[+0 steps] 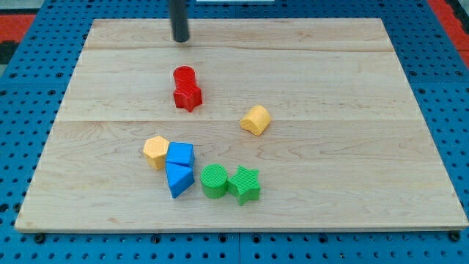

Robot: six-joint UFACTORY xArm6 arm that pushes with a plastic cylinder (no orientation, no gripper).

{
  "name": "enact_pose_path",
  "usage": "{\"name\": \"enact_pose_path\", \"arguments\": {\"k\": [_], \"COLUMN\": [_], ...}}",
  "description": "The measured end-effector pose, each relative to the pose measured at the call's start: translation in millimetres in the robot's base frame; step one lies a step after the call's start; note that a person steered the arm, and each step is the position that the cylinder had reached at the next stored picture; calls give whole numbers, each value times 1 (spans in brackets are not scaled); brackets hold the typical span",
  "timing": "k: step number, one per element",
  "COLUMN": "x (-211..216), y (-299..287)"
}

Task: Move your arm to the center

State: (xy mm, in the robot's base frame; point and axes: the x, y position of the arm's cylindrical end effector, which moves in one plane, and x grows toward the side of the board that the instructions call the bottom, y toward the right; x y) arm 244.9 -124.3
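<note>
nearest the view's bottom, a wooden board [410, 198] lying on a blue pegboard [454, 132], its near edge just inside the frame. close to that edge, a green star block [245, 184] touching a green cylinder block [214, 180] on its left. just left of these, a blue wedge-like block [178, 180] pressed under a blue cube-like block [180, 155]; exact shapes of both hard to make out, the join between them blurred. touching the upper blue one on its left, a yellow hexagon-like block [155, 152].

farther up and toward the view's right, standing alone near the board's middle, a second yellow block [256, 119], rounded, shape unclear.

higher and left of that, a red star block [187, 95] with a red cylinder block [184, 74] touching behind it, the cylinder's base hidden by the star.

farthest, near the board's top edge, my tip [180, 39], above the red pair and apart from them, well away from the board's centre. rod cut off by the frame's top, so nothing of the arm above visible. no pincer on this rod, so nothing to open, close or grip.

at the top corners, slivers of red surface [22, 26], cropped and unidentifiable.
</note>
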Motion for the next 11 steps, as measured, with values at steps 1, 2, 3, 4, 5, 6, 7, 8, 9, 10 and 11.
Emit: {"name": "enact_pose_path", "arguments": {"k": [1, 2, 3, 4, 5, 6, 7, 8, 9, 10, 11], "x": [0, 0, -1, -2, -2, -4, -5, -2, 39, 103, 138], "y": [3, 46, 79, 71, 60, 50, 39, 58, 97, 116, 135]}}
